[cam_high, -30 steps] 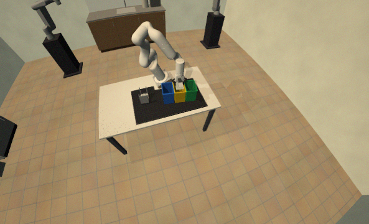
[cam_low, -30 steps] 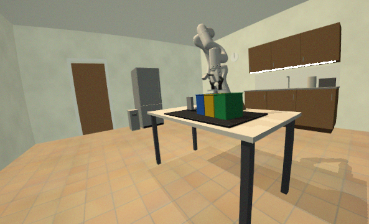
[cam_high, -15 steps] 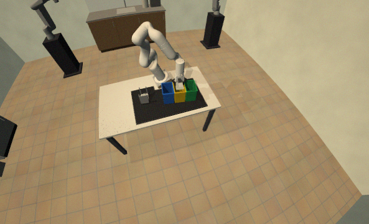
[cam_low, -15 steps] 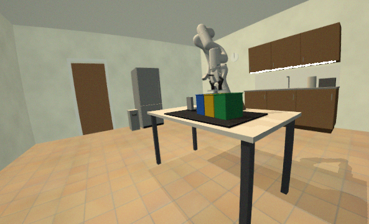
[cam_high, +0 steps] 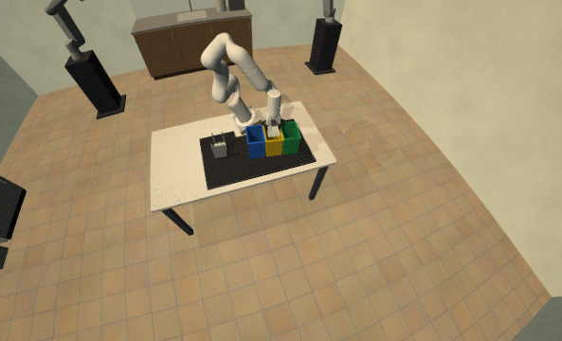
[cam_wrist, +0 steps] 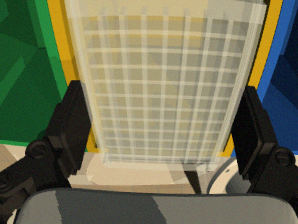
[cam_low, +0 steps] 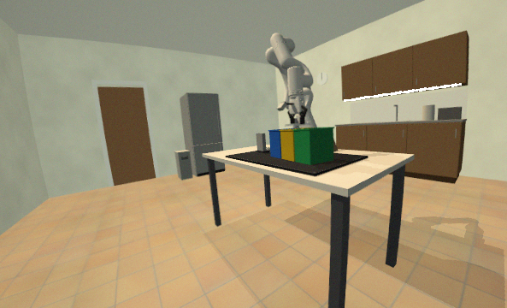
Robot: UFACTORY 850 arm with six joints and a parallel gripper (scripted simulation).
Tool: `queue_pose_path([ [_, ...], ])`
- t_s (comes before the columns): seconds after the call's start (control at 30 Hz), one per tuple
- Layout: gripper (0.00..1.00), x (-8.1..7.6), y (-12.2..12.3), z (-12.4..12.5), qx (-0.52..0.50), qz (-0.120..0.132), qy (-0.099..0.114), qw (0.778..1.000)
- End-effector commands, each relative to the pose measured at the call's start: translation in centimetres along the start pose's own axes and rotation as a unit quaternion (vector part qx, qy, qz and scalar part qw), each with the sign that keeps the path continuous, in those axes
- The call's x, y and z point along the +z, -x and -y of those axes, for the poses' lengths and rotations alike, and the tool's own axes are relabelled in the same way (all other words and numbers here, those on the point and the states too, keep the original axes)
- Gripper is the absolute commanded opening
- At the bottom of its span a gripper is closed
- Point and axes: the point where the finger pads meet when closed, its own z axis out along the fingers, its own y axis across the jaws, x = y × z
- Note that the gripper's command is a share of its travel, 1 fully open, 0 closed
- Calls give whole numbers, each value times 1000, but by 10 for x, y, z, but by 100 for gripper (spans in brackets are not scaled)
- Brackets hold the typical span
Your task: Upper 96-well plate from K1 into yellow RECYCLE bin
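Observation:
My gripper (cam_wrist: pixel 162 101) is shut on the translucent 96-well plate (cam_wrist: pixel 165 72), its black fingers on the plate's two long sides. From the top view the gripper (cam_high: pixel 273 127) is just above the near-arm end of the yellow bin (cam_high: pixel 274 141). The stack rack K1 (cam_high: pixel 219 147) stands on the mat to the left with a plate on it.
The blue bin (cam_high: pixel 256 140), the yellow bin and the green bin (cam_high: pixel 290 137) stand upright side by side on the black mat (cam_high: pixel 257 158). The arm's base (cam_high: pixel 243 120) is behind the bins. The white table (cam_high: pixel 235 156) ends just right of the mat.

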Motion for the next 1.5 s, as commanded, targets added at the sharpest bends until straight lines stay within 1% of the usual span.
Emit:
queue_pose_path([
  [0.0,0,0,-1,1,0,-1,-1,1000],
  [1.23,0,5,-1,1,0,-1,-1,1000],
  [1.27,100,6,-1,1,0,-1,-1,1000],
  [1.47,100,6,-1,1,0,-1,-1,1000],
])
